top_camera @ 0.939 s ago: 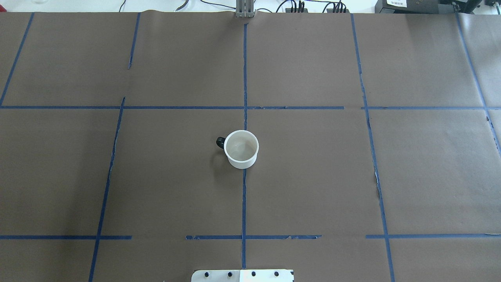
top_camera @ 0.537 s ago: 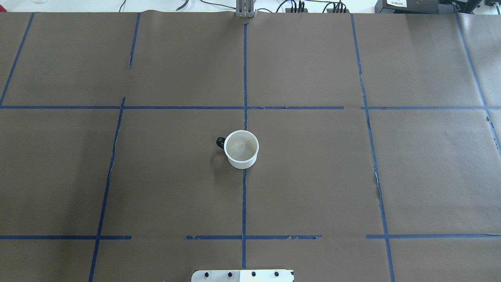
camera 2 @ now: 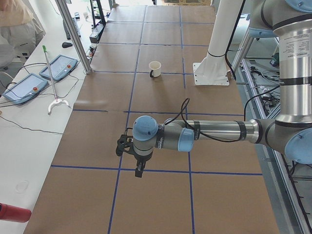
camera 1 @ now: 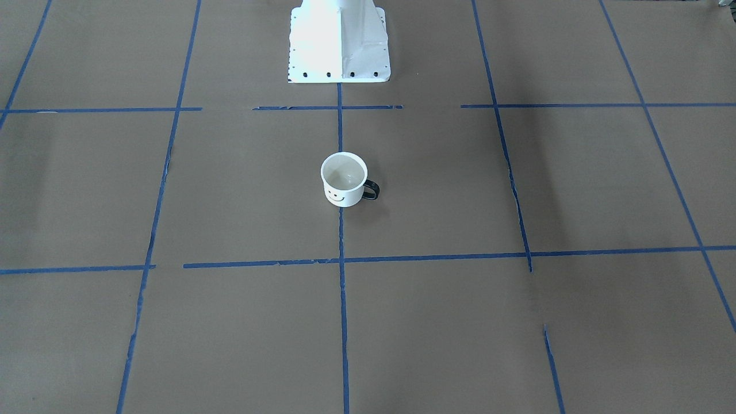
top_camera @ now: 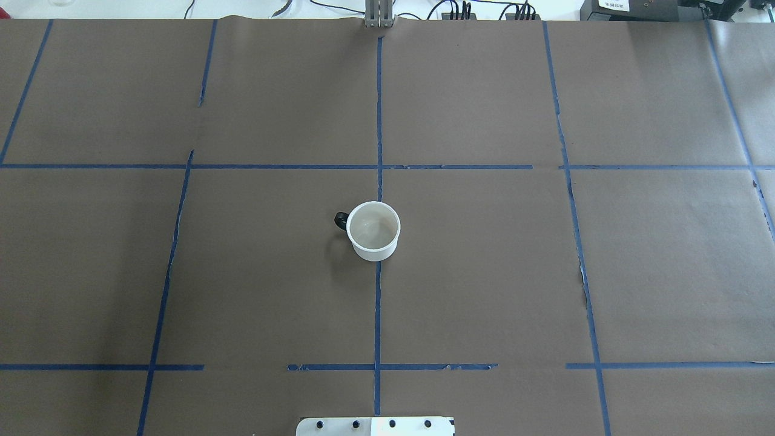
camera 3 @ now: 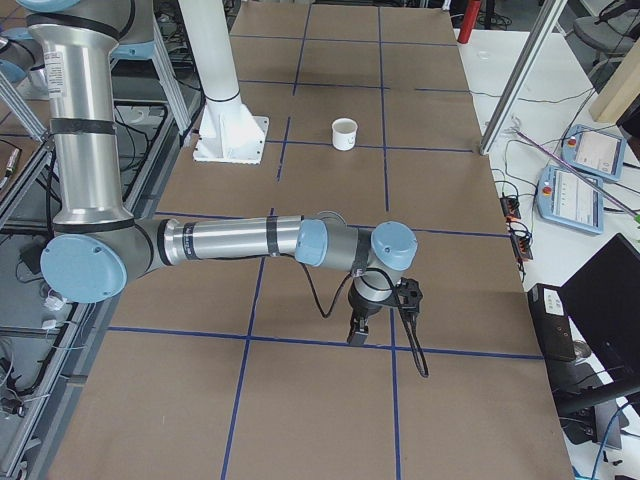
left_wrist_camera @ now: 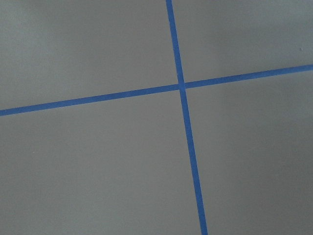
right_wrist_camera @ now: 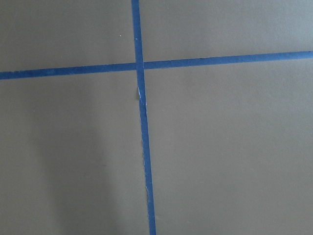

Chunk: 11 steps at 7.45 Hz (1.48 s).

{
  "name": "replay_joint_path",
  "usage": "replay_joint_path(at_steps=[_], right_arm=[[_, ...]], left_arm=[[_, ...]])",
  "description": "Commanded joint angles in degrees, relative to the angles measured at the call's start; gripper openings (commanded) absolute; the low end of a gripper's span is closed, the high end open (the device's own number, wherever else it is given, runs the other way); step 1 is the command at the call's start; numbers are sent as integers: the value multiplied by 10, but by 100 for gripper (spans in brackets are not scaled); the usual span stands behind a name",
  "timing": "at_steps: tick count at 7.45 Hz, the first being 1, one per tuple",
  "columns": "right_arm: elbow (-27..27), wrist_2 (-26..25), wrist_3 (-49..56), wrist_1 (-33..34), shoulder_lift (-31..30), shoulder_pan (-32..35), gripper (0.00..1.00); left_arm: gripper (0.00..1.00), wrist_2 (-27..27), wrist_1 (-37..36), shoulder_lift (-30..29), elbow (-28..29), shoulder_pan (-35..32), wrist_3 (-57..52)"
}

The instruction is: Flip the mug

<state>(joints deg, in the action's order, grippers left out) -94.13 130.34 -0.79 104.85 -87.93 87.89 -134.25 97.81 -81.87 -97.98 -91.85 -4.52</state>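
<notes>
brown paper crossed by blue tape lines (top_camera: 378, 121) covers the tabletop (top_camera: 545, 272), and the mug (top_camera: 373, 231) stands upright at its middle, on the centre tape line, mouth up, pale inside showing; a flip would presumably put that mouth down. its black handle (top_camera: 341, 220) points to the robot's left, probably the easier side to approach from, and the smiley face (camera 1: 336, 195) looks away from the robot base (camera 1: 338, 40). both arms are parked well apart from the mug, near the table's ends: the left gripper (camera 2: 138, 170) and the right gripper (camera 3: 356, 333) hang over tape crossings, and whether either is wide or narrow i cannot tell, since only side views catch them. wrist cameras show bare paper and tape
</notes>
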Motion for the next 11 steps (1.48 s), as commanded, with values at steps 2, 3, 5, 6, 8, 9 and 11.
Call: replay_joint_path(at_steps=[2,3,5,6,8,9,11], right_arm=[[0,0,0,0,0,0,100],[0,0,0,0,0,0,100],[0,0,0,0,0,0,100],[0,0,0,0,0,0,100],[0,0,0,0,0,0,100],[0,0,0,0,0,0,100],[0,0,0,0,0,0,100]], left_arm=[[100,5,1,0,-6,0,-1],[100,6,1,0,-5,0,-1],[100,5,1,0,-6,0,-1],[100,6,1,0,-6,0,-1],[100,5,4,0,-6,0,0],[100,5,4,0,-6,0,0],[100,5,12,0,-5,0,2]])
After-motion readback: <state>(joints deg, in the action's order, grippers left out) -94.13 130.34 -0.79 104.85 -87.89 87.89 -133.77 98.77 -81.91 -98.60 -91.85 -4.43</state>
